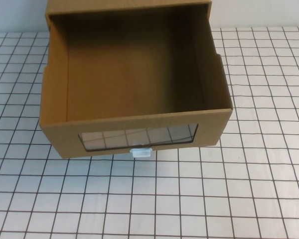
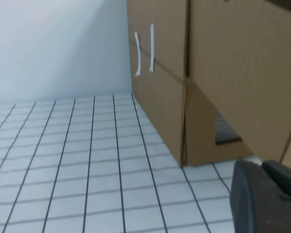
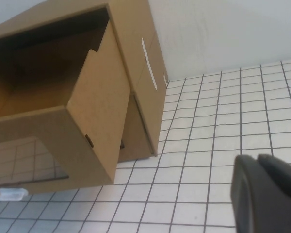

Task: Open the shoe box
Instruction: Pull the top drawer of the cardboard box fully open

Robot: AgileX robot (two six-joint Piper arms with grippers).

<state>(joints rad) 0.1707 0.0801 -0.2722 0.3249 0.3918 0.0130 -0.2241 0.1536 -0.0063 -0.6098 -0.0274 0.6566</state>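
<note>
Cardboard this light and stiff should slide easily, so you'd take the shoe box [image 1: 139, 119], at 12 o'clock with its drawer already out toward 6, by the white tab [image 1: 141, 152]; the right gripper [image 3: 262, 167] waits closed and empty at its 4 o'clock, the left gripper [image 2: 264, 170] at 8, grip impossible to tell.

Over on the robot's right side the right end effector [image 3: 262, 191] hangs low, jaws pressed fully together and gripping nothing, its dark tip poking into the edge of its own wrist view. On the robot's left side the left end effector [image 2: 264, 194] sits just as low, touching nothing, with only its dark tip showing.
</note>
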